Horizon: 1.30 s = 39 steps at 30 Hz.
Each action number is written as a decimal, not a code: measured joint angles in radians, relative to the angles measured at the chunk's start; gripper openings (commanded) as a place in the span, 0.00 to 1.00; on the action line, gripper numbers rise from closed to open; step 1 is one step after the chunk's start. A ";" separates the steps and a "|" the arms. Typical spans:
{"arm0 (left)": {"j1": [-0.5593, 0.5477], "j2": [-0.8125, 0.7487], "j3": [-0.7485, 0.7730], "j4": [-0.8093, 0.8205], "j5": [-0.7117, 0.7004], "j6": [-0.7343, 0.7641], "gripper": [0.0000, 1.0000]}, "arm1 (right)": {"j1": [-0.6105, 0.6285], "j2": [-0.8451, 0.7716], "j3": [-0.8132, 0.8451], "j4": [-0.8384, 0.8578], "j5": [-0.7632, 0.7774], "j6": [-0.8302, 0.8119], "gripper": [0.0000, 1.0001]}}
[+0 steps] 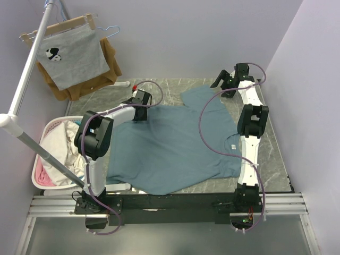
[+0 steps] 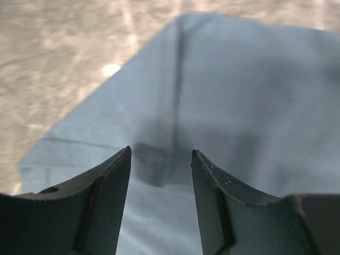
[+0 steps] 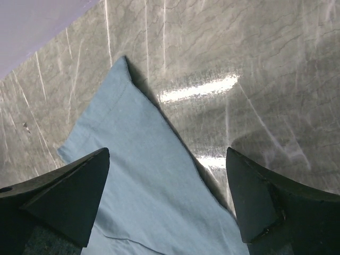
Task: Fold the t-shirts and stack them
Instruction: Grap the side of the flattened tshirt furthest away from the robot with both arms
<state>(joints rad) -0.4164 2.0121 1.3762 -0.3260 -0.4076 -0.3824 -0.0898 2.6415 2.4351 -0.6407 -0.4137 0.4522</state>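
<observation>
Left gripper [image 2: 161, 154] fingers stand partly apart with nothing pinched between them; in its wrist view the teal t-shirt [image 2: 239, 106] fills the gap beneath. I cannot tell from there whether the tips touch the cloth. Only the overhead view shows me the whole layout: the shirt is spread flat across the middle of the table [image 1: 276, 159], its neck label toward 3 o'clock. The left gripper sits over the shirt's edge at about 10 o'clock. The right gripper [image 1: 220, 81] hangs at about 1 o'clock, just past the far sleeve, with its jaws spread wide. Its wrist view adds what the overhead misses: a pointed corner of teal cloth lying on the marbled surface below the fingers. A basket [image 1: 42, 159] of pale laundry sits on the table at 9 o'clock, partly cut off by a white pole.
</observation>
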 measured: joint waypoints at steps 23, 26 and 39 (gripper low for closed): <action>0.005 0.025 0.003 -0.009 -0.086 0.022 0.31 | -0.001 0.000 0.000 -0.002 -0.023 0.003 0.93; 0.005 0.025 0.003 -0.014 -0.086 0.023 0.16 | -0.002 0.000 0.000 -0.002 -0.026 0.003 0.93; 0.005 0.025 0.036 -0.048 -0.087 0.029 0.01 | -0.002 0.000 0.000 0.005 -0.042 0.005 0.91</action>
<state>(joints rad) -0.4114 2.0373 1.4120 -0.3737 -0.4950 -0.3534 -0.0921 2.6415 2.4348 -0.6357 -0.4561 0.4576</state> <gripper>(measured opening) 0.023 0.923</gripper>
